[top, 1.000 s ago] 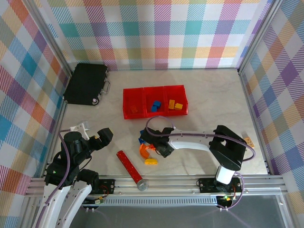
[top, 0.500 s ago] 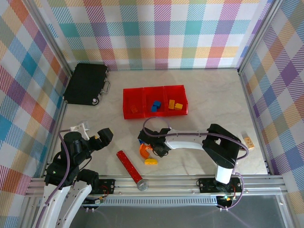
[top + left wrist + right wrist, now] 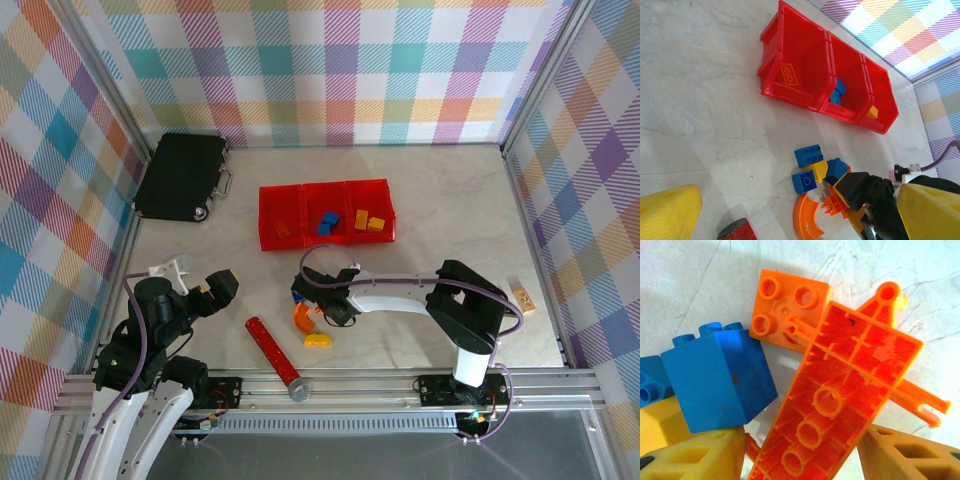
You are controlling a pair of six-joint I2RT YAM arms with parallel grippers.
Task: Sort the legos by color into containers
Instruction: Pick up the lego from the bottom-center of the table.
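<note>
Where the top ext. cam looks down on the pale marbled tabletop [image 3: 450,200], three joined red plastic bins [image 3: 330,243], glossy and square-walled, are seen mid-table w/ bricks inside: orange in the left, blue in the middle, yellowish in the right. Nearer the arms, a loose lego pile [image 3: 300,296] is partly covered by the right gripper [image 3: 318,308], set low over it. A curved orange arch [image 3: 299,318] and a small yellow brick [image 3: 318,341] lie just beside. The left gripper [image 3: 218,287] is held off to the left, jaws spread wide w/ nothing between them. A glittery red cylinder [image 3: 268,345] w/ grey end lies between the arms. A black case [image 3: 183,176] w/ handle sits at far left.

In the left wrist view, a flat orange plate [image 3: 789,75] is shown on the left bin's floor and a blue block [image 3: 838,91] in the middle bin. Studded blue bricks [image 3: 808,154] and a yellow one are packed together next to the arch.

In the right wrist view, a ribbed orange plate [image 3: 840,390], underside up w/ round tubes, is straddled by the yellow fingertips [image 3: 695,457]. Whether it is clamped or only flanked cannot be told. A square studded orange brick [image 3: 789,302] is tucked partly under the plate, and a studded blue brick [image 3: 720,375] lies just beside it.
</note>
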